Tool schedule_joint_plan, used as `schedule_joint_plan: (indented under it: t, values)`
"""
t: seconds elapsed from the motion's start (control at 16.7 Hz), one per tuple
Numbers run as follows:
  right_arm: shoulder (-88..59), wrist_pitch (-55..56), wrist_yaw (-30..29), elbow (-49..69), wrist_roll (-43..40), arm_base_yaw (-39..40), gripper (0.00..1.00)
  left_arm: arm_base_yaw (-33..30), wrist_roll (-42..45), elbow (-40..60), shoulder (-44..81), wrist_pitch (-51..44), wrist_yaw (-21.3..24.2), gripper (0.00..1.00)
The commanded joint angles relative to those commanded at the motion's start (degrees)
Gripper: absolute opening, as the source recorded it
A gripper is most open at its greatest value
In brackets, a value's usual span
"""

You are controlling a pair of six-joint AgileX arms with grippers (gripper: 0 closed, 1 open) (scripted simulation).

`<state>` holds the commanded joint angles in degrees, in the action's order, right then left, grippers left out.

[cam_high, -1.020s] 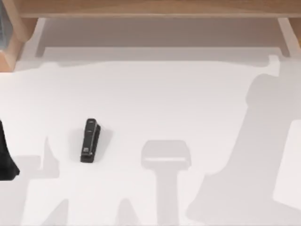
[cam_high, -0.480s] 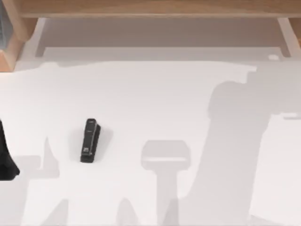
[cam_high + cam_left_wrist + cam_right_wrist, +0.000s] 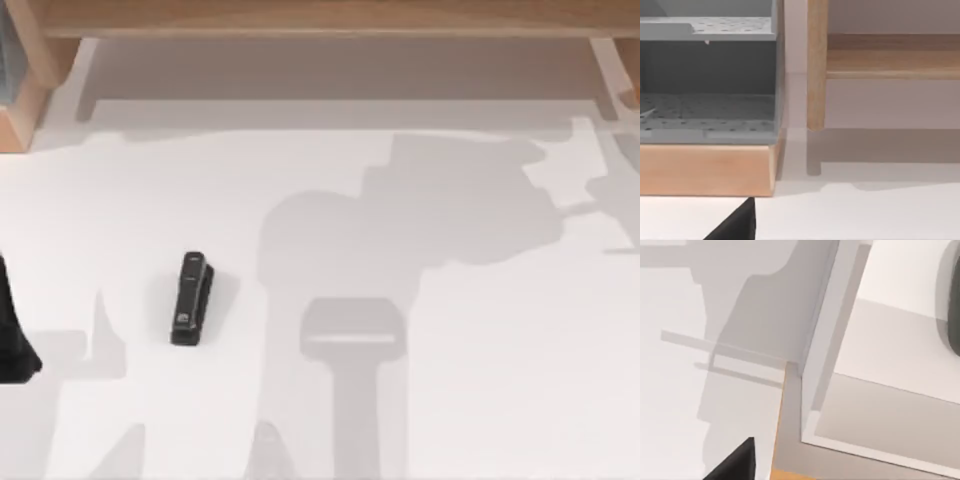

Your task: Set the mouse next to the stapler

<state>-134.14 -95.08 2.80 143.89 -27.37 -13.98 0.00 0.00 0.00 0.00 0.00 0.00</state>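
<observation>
Slim black stapler with small white mark (image 3: 190, 299): lying flat on white surface (image 3: 420, 400), left of centre | left arm's dark gripper (image 3: 14, 345): at surface's left edge, near stapler but apart from it; finger state cannot be told | dark grey rounded mouse (image 3: 954, 315): edge visible in right wrist view.

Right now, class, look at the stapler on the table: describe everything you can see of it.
The stapler is slim, long and black, with a slightly glossy, plastic-looking top and a small white mark near its end closest to the top view's bottom edge. It lies flat on the white table, left of centre, its length running almost straight up and down the top view with a slight tilt. It casts a soft shadow to its right. Nothing touches it but the table.
</observation>
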Motion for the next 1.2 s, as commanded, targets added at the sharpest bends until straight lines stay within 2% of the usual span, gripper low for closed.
schedule_joint_plan:
  t: [0.36,0.6,0.9,1.2]
  values:
    - [-0.71,2.90,-0.23,-1.31,-2.02,-3.16,1.00,0.00,0.00,0.00,0.00,0.00,0.00,1.00]
    - [-7.39,11.81,-0.30,-2.99,-5.47,-7.29,1.00,0.00,0.00,0.00,0.00,0.00,0.00,1.00]
    - [-15.93,22.09,0.24,-5.95,-7.16,-7.77,1.00,0.00,0.00,0.00,0.00,0.00,0.00,1.00]
    - [-16.45,22.62,0.27,-6.11,-7.16,-7.72,1.00,0.00,0.00,0.00,0.00,0.00,0.00,1.00]
